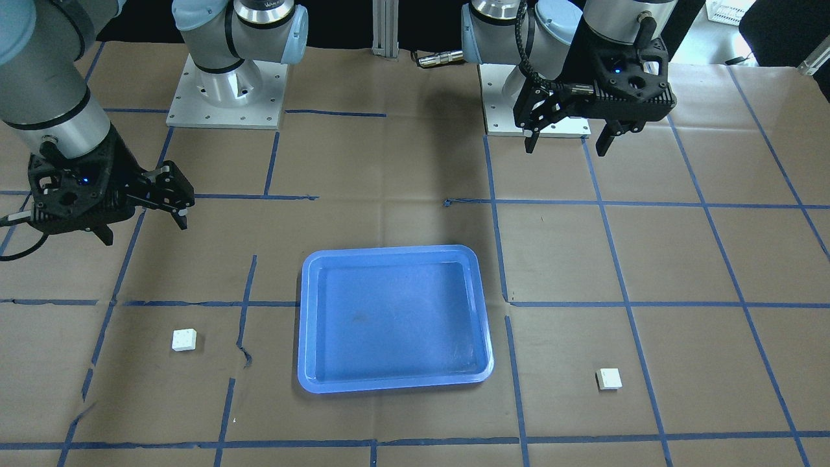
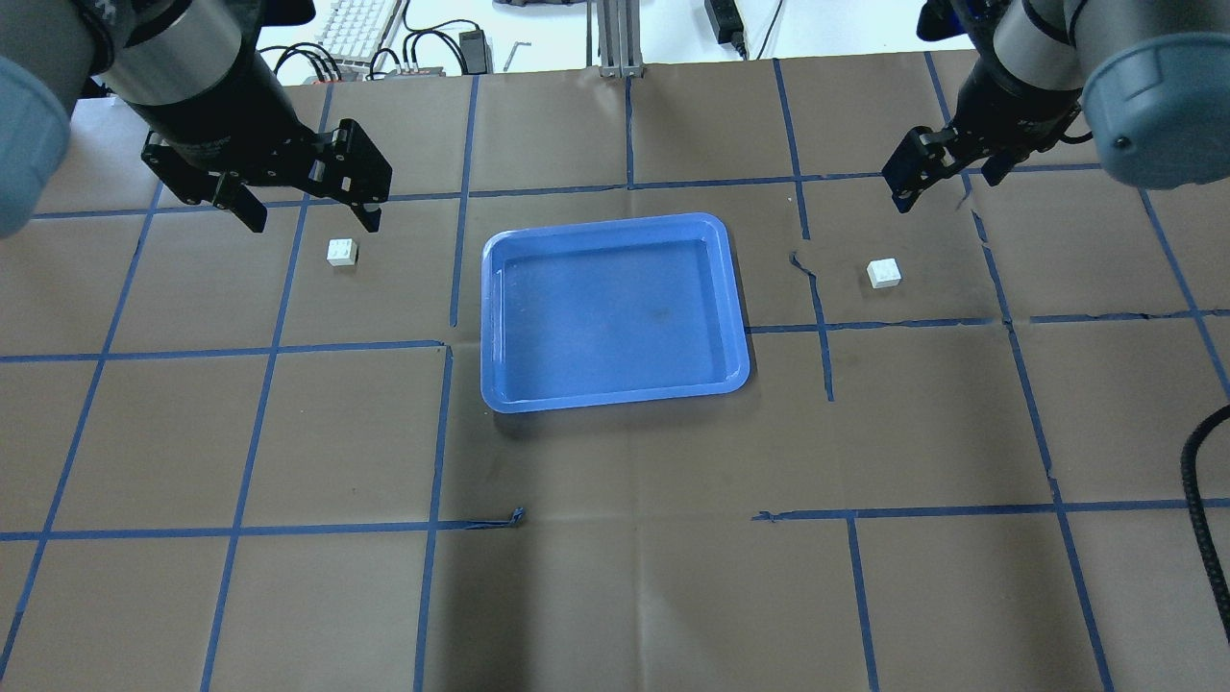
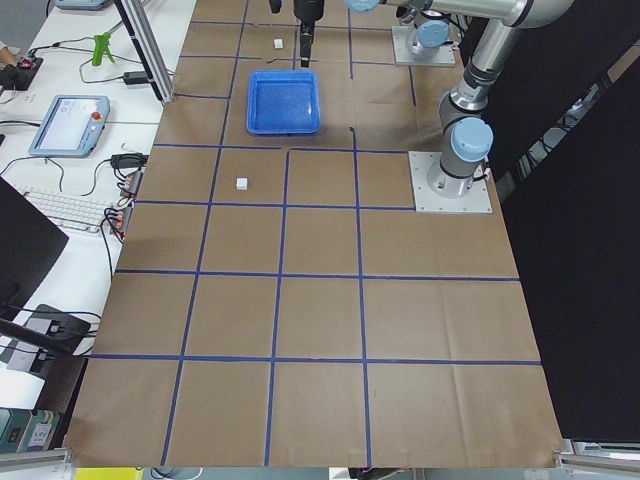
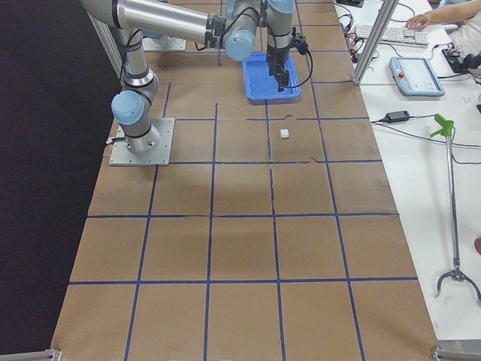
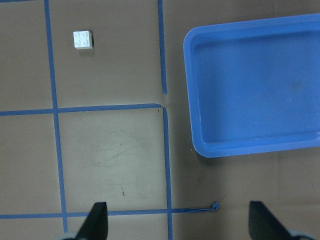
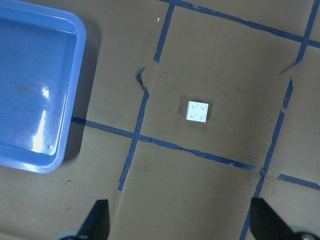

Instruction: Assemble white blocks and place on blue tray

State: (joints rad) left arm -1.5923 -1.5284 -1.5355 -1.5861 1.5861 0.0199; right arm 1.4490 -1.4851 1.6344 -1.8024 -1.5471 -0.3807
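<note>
Two white blocks lie apart on the brown paper, one on each side of the blue tray [image 2: 615,396]. The left block [image 2: 342,252] lies just beyond my left gripper [image 2: 312,219], which hovers open and empty. In the left wrist view this block [image 5: 83,40] is at the upper left and the tray [image 5: 191,100] at the right. The right block [image 2: 884,273] lies below my right gripper [image 2: 932,187], also open and empty. It sits mid-frame in the right wrist view [image 6: 198,111]. The tray [image 1: 389,384] holds nothing.
Blue tape lines grid the paper-covered table. The two arm bases [image 1: 227,91] stand at the robot's side of the table. A keyboard and cables [image 2: 360,29] lie beyond the far edge. A black cable [image 2: 1206,500] hangs at the right.
</note>
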